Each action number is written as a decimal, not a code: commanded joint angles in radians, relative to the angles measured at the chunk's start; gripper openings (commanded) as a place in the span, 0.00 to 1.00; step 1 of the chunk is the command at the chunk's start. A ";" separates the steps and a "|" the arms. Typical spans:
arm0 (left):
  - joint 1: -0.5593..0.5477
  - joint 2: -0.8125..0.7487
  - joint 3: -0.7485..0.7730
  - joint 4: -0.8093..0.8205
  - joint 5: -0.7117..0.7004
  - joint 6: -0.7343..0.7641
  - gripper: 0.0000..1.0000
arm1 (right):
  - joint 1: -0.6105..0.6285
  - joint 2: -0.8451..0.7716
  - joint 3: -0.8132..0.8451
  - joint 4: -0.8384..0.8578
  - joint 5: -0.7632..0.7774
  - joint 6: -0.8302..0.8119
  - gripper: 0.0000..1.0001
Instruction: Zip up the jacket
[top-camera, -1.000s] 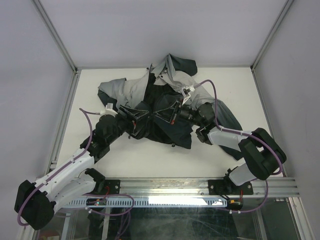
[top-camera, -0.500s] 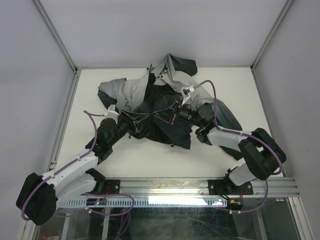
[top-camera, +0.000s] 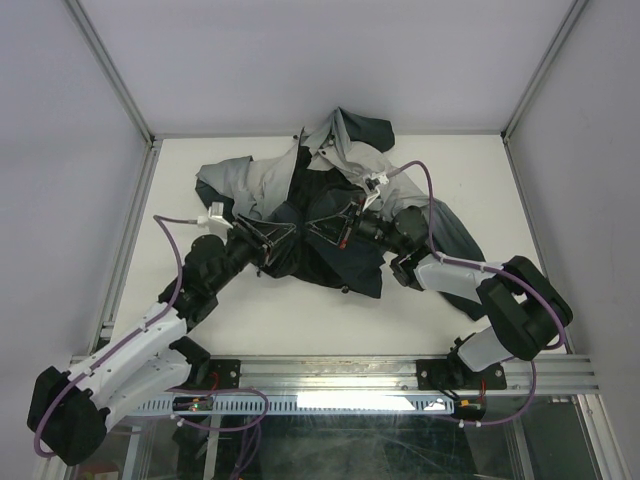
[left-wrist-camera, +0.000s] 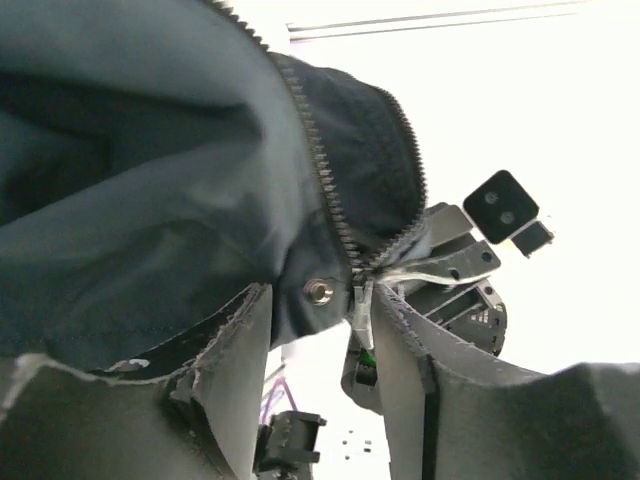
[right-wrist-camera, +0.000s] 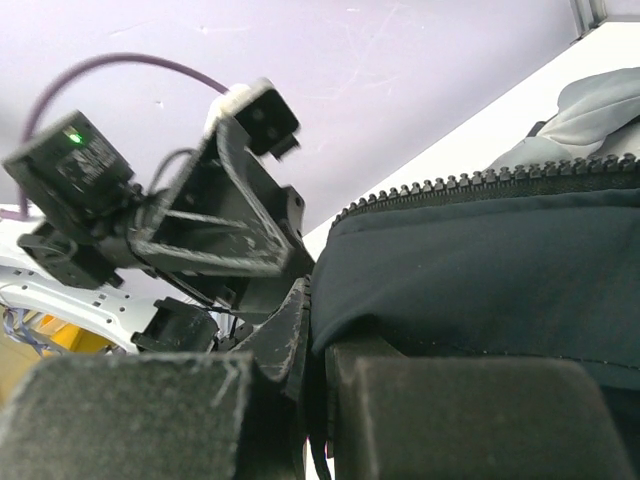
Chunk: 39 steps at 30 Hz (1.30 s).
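Pale walls (top-camera: 300, 60) and metal posts (top-camera: 110, 70) box in a white table (top-camera: 180, 300). The jacket (top-camera: 260, 180) lies crumpled across its far middle, with the hood (top-camera: 345, 135) bunched against the far edge. The right claw (top-camera: 318, 233) is clamped tight on dark cloth beside the zipper (left-wrist-camera: 320, 170). The left claw (top-camera: 283, 234) is half closed around the hem corner with its snap (left-wrist-camera: 318, 291); whether it actually pinches the cloth cannot be told. The two claws sit almost nose to nose over the jacket's middle, so a careless pull could knock them together or drag thin cloth out of a loose hold. Slack, folded cloth could also jam the teeth. Bare table runs along the near edge and toward both near corners. The far edge offers little room, and a sleeve (top-camera: 455, 235) lies beside the right arm (top-camera: 450, 272).
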 joint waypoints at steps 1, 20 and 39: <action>-0.001 -0.029 0.163 -0.158 -0.026 0.385 0.49 | 0.005 -0.030 0.030 -0.001 0.045 -0.037 0.00; -0.018 -0.115 0.167 -0.183 0.207 1.541 0.71 | 0.005 -0.070 0.045 -0.094 0.088 -0.035 0.00; -0.086 0.002 0.085 0.074 0.197 2.077 0.68 | 0.006 -0.088 0.036 -0.117 0.113 -0.024 0.00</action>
